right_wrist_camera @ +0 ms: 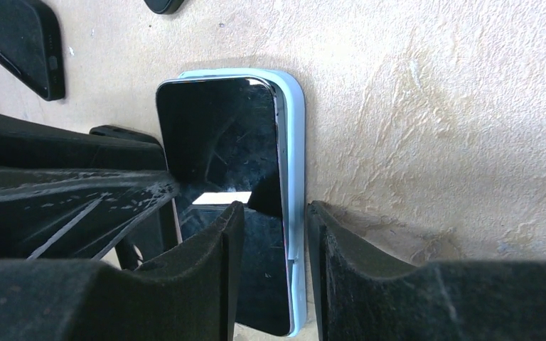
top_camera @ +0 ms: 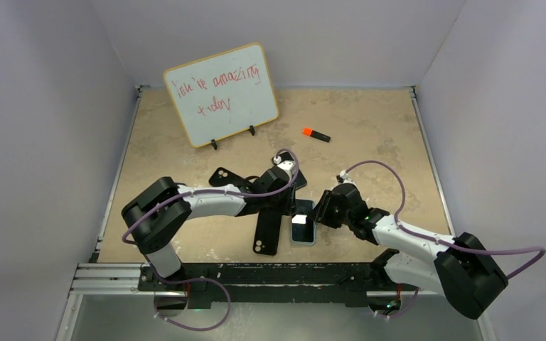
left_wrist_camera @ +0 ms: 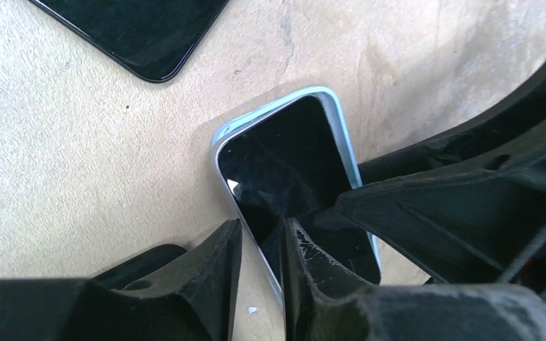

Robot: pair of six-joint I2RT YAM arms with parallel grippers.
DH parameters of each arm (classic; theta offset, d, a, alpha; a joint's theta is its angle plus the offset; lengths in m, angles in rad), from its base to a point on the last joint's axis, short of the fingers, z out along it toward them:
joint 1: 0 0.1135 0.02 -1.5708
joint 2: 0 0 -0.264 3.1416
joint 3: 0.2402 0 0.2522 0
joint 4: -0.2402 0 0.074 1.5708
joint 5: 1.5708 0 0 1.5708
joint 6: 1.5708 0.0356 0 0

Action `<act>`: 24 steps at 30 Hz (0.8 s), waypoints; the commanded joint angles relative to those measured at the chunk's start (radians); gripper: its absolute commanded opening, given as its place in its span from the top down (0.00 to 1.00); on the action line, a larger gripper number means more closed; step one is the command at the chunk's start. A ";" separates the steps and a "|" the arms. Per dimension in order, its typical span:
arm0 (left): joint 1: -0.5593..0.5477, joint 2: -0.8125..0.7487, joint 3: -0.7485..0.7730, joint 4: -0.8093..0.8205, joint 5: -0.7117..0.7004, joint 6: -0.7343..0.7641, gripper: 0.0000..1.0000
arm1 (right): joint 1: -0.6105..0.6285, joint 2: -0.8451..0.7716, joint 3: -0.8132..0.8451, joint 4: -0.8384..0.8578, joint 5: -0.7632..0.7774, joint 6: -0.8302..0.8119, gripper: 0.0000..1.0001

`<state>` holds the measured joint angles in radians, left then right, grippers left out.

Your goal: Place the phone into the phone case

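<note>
The phone [top_camera: 302,226] lies dark screen up in the light blue phone case [top_camera: 311,241], just ahead of both arms. In the right wrist view the phone [right_wrist_camera: 220,149] shows the case's blue rim [right_wrist_camera: 295,142] along its top and right side. My left gripper [left_wrist_camera: 261,234] is open by a narrow gap astride the phone's left edge, one finger over the screen [left_wrist_camera: 284,170], the other over the table. My right gripper [right_wrist_camera: 274,220] is open astride the right edge, one finger on the screen, the other against the rim's outer side.
A black case [top_camera: 266,233] lies just left of the phone and another black one [top_camera: 222,176] sits farther back. A whiteboard [top_camera: 222,94] stands at the back left, with an orange marker [top_camera: 316,133] to its right. White walls enclose the table [top_camera: 370,121].
</note>
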<state>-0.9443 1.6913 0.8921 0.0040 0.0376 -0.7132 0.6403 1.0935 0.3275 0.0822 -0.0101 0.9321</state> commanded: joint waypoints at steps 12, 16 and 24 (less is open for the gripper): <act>0.002 0.053 0.028 0.113 0.118 0.073 0.92 | -0.002 0.032 0.008 0.128 -0.056 -0.067 0.65; 0.002 0.075 0.016 0.149 0.157 0.072 0.93 | -0.003 0.053 0.016 0.163 -0.088 -0.097 0.66; 0.002 0.056 0.047 0.070 0.153 0.054 0.89 | -0.002 0.032 0.049 0.085 -0.088 -0.093 0.61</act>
<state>-0.9199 1.7378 0.8989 0.0383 0.1276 -0.6601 0.6277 1.1248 0.3313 0.1249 -0.0536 0.8398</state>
